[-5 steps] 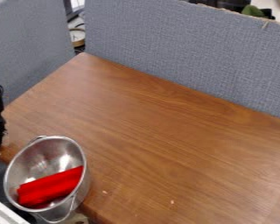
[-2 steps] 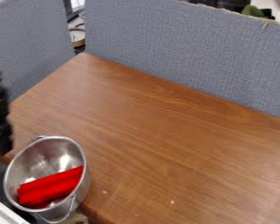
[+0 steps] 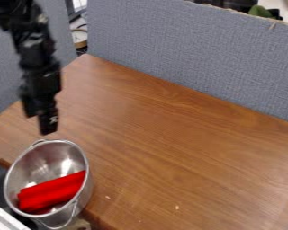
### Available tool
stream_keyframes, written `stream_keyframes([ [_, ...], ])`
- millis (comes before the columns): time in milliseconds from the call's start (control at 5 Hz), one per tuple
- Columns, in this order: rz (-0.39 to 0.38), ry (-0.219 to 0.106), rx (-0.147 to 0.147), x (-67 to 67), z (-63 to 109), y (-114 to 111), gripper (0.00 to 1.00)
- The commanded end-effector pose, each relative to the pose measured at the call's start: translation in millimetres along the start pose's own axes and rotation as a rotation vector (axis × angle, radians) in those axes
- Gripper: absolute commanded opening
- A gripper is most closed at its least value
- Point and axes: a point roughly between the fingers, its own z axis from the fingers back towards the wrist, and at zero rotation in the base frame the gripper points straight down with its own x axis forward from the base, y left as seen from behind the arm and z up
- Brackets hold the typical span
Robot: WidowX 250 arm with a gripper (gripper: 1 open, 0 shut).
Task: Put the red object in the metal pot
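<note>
The red object [image 3: 50, 193] lies inside the metal pot [image 3: 75, 158], a shiny steel bowl at the table's near left corner. It rests slanted across the pot's bottom. My gripper [image 3: 44, 122] hangs on a black arm just above and behind the pot's far rim, pointing down. Its fingers stand apart and hold nothing.
The brown wooden table [image 3: 183, 144] stretches to the right and back. Grey partition panels [image 3: 194, 49] wall it in at the rear and on the left. The table's front edge runs just under the pot.
The arm has risen and swung from the far left edge toward the middle, over the pot's far rim. The red object stays in the pot.
</note>
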Motion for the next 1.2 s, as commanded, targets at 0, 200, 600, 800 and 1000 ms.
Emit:
stream_keyframes([
  [0, -0.245, -0.056, 0.052, -9.8, 32.1, -26.6, 1.0],
  [200, -0.347, -0.077, 0.068, -24.9, 33.4, -2.1, 1.0],
  [600, -0.483, -0.119, 0.09, -65.0, 22.9, 3.5, 1.0],
  [800, -0.578, -0.169, 0.04, -45.8, 0.9, -37.8, 1.0],
  [1000, -0.694, -0.15, 0.042, -24.9, 3.3, -78.2, 0.0],
])
